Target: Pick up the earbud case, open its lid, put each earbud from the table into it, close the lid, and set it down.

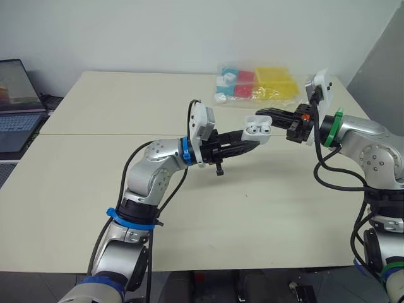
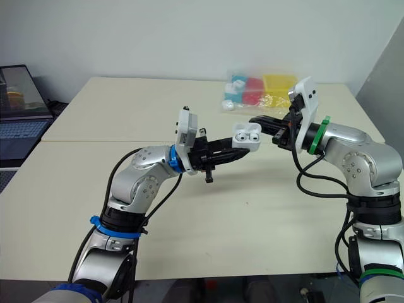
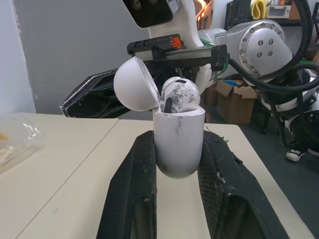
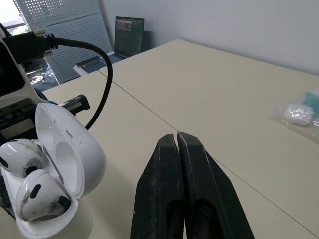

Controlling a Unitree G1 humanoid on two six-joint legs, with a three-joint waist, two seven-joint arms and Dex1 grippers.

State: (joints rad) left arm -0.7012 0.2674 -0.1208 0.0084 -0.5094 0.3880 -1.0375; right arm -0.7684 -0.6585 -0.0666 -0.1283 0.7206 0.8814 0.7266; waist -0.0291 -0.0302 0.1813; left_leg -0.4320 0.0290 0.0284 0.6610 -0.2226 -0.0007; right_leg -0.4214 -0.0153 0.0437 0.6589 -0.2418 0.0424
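Above the middle of the bench (image 1: 113, 107), the left end effector (image 1: 249, 140) is gripping the white case (image 3: 178, 144) upright, with its two black fingers (image 3: 130, 189) pressing against the case's lower half from either side. The case is hanging clear of the bench top, and grey scuffs are showing on its shell. The lid (image 3: 132, 82) is standing open, tipped back on its hinge. Two white earbuds (image 4: 20, 157) are sitting side by side in the wells, their rounded heads poking above the rim.

The right end effector (image 4: 177, 137) is reaching in from the opposite side with its fingers pressed flat together, holding nothing. Its tips are hanging just beside the open lid, at about the lid's height; whether they are touching it cannot be told. The two end effectors are pointing toward each other, with the case between them.

A thin seam (image 1: 95, 134) is running across the bench beneath both end effectors. Well beyond the right end effector, near the bench's far edge, a clear bag (image 1: 259, 82) of blue, red and yellow pieces is lying flat. Far out on the left end effector's side, an open laptop (image 1: 16, 101) is sitting just past the bench's edge.
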